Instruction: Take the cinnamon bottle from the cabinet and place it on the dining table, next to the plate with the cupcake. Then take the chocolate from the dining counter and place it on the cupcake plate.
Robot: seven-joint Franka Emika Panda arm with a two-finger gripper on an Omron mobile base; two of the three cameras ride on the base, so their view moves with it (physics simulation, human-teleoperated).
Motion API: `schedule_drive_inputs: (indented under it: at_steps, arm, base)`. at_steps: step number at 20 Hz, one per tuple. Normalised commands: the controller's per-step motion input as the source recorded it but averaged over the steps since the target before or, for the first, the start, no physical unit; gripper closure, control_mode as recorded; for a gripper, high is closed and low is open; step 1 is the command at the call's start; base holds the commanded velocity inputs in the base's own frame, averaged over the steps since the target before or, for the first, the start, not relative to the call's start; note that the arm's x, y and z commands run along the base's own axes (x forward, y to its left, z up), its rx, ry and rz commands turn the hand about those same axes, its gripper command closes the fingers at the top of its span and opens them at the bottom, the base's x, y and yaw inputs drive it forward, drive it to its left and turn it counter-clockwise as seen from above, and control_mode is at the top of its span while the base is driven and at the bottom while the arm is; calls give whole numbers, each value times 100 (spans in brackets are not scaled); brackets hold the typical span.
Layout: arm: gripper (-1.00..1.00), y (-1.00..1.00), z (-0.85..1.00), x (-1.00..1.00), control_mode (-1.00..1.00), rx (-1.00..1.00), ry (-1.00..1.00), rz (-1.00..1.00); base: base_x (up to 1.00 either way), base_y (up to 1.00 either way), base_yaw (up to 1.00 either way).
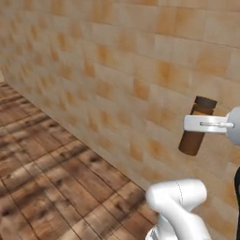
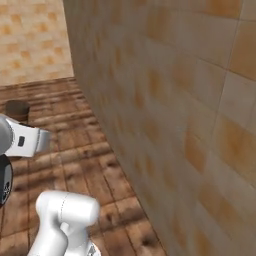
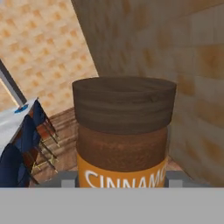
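Observation:
My gripper is shut on the cinnamon bottle, a dark brown cylinder with a tan band and dark cap. It hangs slightly tilted in the air in front of a tiled wall. In the right base view the gripper is at the left edge, with the bottle's cap just above it. The hand view looks onto the bottle from close up, with its orange label between the grey fingers. The dining table peeks in at that view's left edge. The cabinet, cupcake and chocolate are out of view.
A tan tiled wall runs close along the arm's side, above a wooden plank floor. Blue stools stand along the dining table. More floor stretches away to the left.

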Motion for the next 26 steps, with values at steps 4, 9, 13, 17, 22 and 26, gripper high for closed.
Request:
schedule_drive_inputs:
  at_steps: [4,9,13,17,22,26]
  arm:
    - [100,0,0,0,100,0,0,0]
    - [100,0,0,0,100,0,0,0]
    - [100,0,0,0,100,0,0,0]
    - [100,0,0,0,100,0,0,0]
    - [100,0,0,0,100,0,0,0]
    - [100,0,0,0,100,0,0,0]
  base:
    - [100,-17,50]
    - [98,-6,58]
    - [100,-26,47]
    - [100,-38,44]
    - [94,-49,44]
    - [100,-51,45]
